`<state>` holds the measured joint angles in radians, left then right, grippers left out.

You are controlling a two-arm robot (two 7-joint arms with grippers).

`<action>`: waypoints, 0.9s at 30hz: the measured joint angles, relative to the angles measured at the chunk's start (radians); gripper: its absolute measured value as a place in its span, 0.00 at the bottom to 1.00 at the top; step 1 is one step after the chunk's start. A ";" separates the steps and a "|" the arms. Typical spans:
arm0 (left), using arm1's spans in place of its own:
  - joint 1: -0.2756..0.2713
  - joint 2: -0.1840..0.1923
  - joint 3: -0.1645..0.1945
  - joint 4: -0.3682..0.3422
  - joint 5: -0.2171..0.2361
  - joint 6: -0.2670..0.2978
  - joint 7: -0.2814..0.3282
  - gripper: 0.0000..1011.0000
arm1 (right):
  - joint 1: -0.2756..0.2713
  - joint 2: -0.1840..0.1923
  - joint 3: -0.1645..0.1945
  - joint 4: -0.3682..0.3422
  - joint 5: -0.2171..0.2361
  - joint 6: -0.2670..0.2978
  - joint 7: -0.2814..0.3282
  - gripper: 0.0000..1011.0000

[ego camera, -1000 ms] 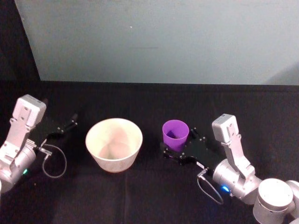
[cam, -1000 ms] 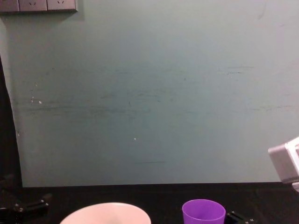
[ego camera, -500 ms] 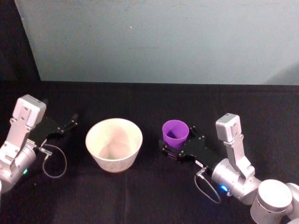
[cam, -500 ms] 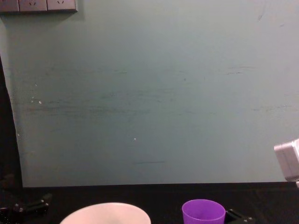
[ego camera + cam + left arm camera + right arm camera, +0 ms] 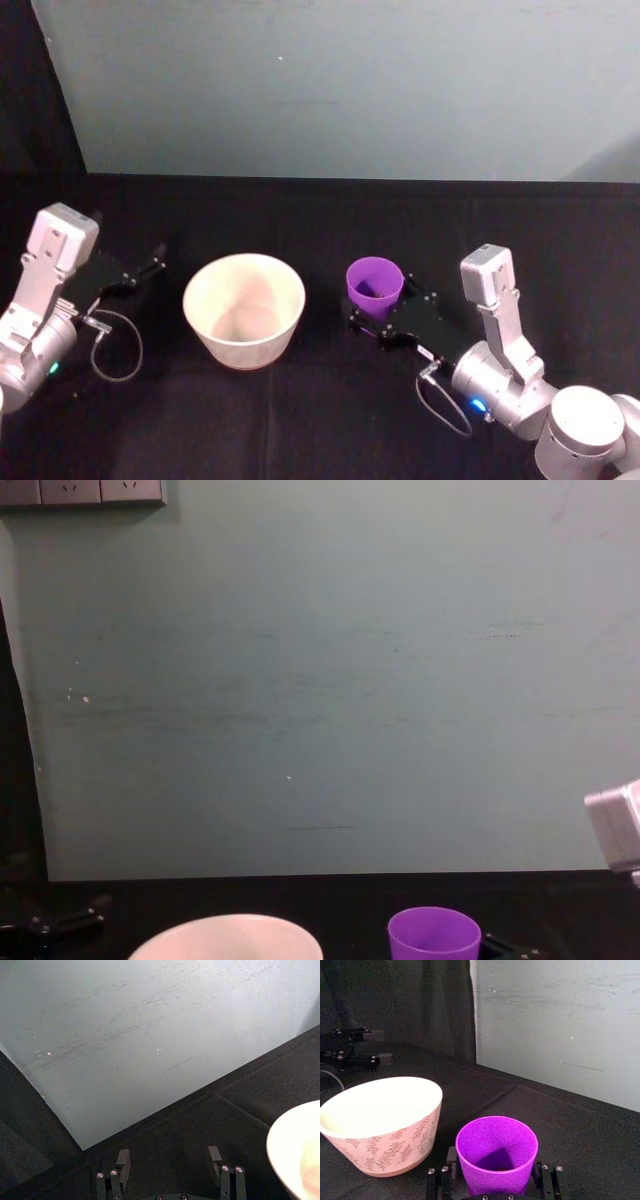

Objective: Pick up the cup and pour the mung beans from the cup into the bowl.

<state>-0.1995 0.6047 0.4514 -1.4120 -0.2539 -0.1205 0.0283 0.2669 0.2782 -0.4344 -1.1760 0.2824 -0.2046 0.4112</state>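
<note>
Where the head view looks down, the cup (image 5: 375, 288) is seen upright on the black counter (image 5: 330, 220), near the bowl (image 5: 244, 308) on its right and not touching it; the right gripper (image 5: 381, 312) is set around its lower wall; the left gripper (image 5: 150, 265) is parked well left of the bowl. Left wrist view: jaws apart, nothing between. Right wrist view: jaws apart, one either side of the cup, close to it. Chest view: cup and bowl rims noted side by side. Cup judged light, smooth, tapered, likely slippery; a gentle mid-wall hold is advised.

Head view high, looking down; chest view low, facing wall (image 5: 320, 680); both share bowl (image 5: 245, 348), cup (image 5: 375, 296)
</note>
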 joint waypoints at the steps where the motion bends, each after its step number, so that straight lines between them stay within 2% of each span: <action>1: 0.000 0.000 0.000 0.000 0.000 0.000 0.000 1.00 | 0.000 -0.002 0.003 0.001 -0.005 0.002 0.000 0.84; 4: 0.000 0.000 0.000 0.000 0.000 0.000 0.000 1.00 | -0.002 -0.005 0.007 0.002 -0.010 0.004 0.000 0.76; 8: 0.000 0.000 0.000 0.000 0.000 0.000 0.000 1.00 | -0.005 -0.008 0.015 -0.002 -0.016 0.008 0.003 0.73; 15: 0.000 0.000 0.000 0.000 0.000 0.000 0.000 1.00 | -0.031 0.011 0.047 -0.114 -0.020 0.056 0.001 0.71; 20: 0.000 0.000 0.000 0.000 0.000 0.000 0.000 1.00 | -0.037 0.029 0.063 -0.202 -0.012 0.120 0.001 0.71; 27: 0.000 0.000 0.000 0.000 0.000 0.000 0.000 1.00 | -0.026 0.032 0.071 -0.233 0.000 0.168 -0.001 0.71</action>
<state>-0.1995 0.6047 0.4514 -1.4120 -0.2539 -0.1205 0.0283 0.2409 0.3098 -0.3638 -1.4089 0.2820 -0.0369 0.4101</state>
